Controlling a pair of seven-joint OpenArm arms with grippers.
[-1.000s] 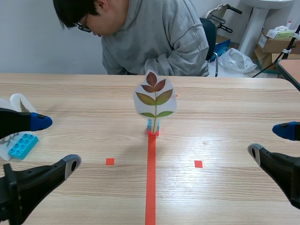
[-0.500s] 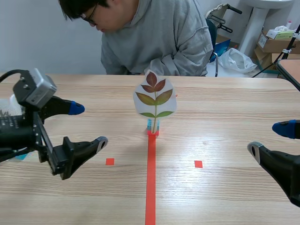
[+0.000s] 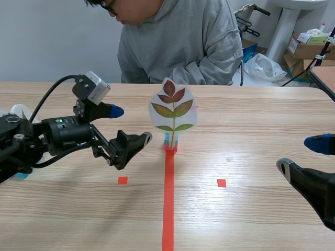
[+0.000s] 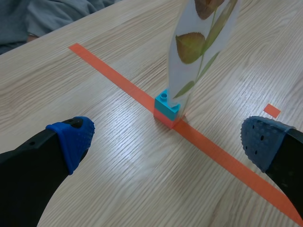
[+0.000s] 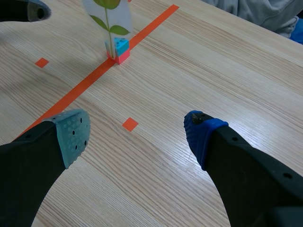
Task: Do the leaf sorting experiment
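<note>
Scene view: a pale object [image 3: 20, 111], possibly plastic, sits half hidden behind the left arm [image 3: 57, 133], whose left gripper [image 3: 130, 124], fingers spread, hangs level beside the upright leaf card [image 3: 173, 112] in its brick base [image 3: 170, 142] on the tape line [image 3: 168, 198]; left wrist view: the card's top is cut off; right wrist view: the right gripper [image 5: 137, 132], spread wide, lies well apart.

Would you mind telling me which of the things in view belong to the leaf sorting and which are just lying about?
For the job: leaf card, standing in its block base; open left tool near it; open right tool.
Lying about: cardboard boxes and plastic bag in the background.
</note>
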